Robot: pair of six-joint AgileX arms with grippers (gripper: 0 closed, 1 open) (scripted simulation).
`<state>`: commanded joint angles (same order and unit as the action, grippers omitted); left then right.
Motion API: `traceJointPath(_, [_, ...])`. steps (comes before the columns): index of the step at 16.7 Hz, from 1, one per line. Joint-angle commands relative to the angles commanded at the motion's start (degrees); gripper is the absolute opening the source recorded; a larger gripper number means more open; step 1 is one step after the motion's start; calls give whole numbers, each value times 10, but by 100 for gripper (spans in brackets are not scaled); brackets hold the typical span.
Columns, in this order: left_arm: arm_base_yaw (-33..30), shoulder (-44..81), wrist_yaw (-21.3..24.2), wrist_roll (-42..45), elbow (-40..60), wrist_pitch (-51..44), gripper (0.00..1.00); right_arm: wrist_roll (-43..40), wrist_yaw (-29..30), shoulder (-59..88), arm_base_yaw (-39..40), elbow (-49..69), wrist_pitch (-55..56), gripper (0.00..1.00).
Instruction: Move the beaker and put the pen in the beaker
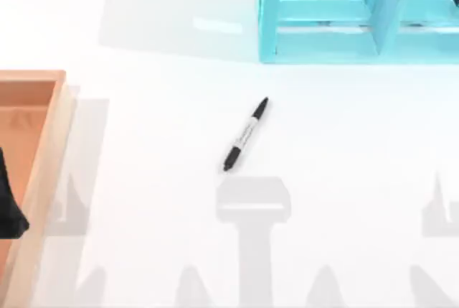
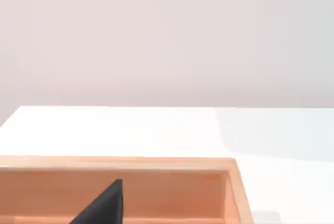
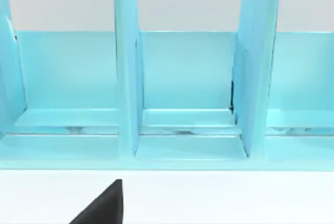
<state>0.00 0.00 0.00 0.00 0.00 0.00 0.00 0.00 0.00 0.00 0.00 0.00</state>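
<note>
The pen [image 1: 245,134], a slim black marker with a grey-white barrel, lies flat near the middle of the white table, slanting from lower left to upper right. No gripper is near it. The beaker is out of view. A black part of my left gripper [image 1: 10,207] sits at the table's far left over the wooden tray, and that same black tip [image 2: 104,207] appears against the tray's inner wall in the left wrist view. A black part of my right gripper [image 3: 104,207] hangs over bare table, facing the shelf unit.
A large light-blue shelf unit [image 1: 323,35] with upright dividers [image 3: 128,78] stands at the back right. An open wooden tray [image 1: 44,150] runs along the left edge, its rim [image 2: 120,162] close to the left gripper. White tabletop [image 1: 337,164] surrounds the pen.
</note>
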Motion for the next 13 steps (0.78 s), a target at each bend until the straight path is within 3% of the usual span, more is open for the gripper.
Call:
traceJointPath(6, [11, 61, 0, 12, 59, -58, 100, 0, 0, 0, 0, 0, 0, 100])
traceJointPath(13, [50, 383, -1, 55, 330, -293, 100, 0, 0, 0, 0, 0, 0, 100])
